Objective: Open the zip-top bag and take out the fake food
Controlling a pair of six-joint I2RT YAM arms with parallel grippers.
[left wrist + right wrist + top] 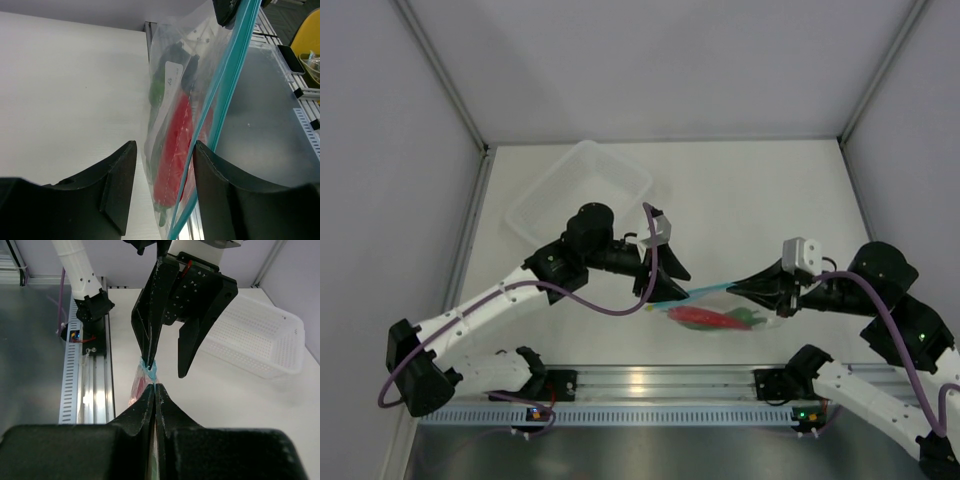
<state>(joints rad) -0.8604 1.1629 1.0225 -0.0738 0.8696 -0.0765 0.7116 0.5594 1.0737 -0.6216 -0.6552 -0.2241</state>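
The zip-top bag hangs above the table between my two grippers, its teal zip strip stretched between them. A red chili and green chili lie inside it. My right gripper is shut on one end of the strip; in the right wrist view the jaws are pressed together on it. My left gripper is open; in the left wrist view the bag with the red chili hangs between the fingers, and the strip lies against the right finger.
A white plastic basket stands at the back left behind the left arm, and shows in the right wrist view. A metal rail runs along the near table edge. Grey walls enclose the back and sides.
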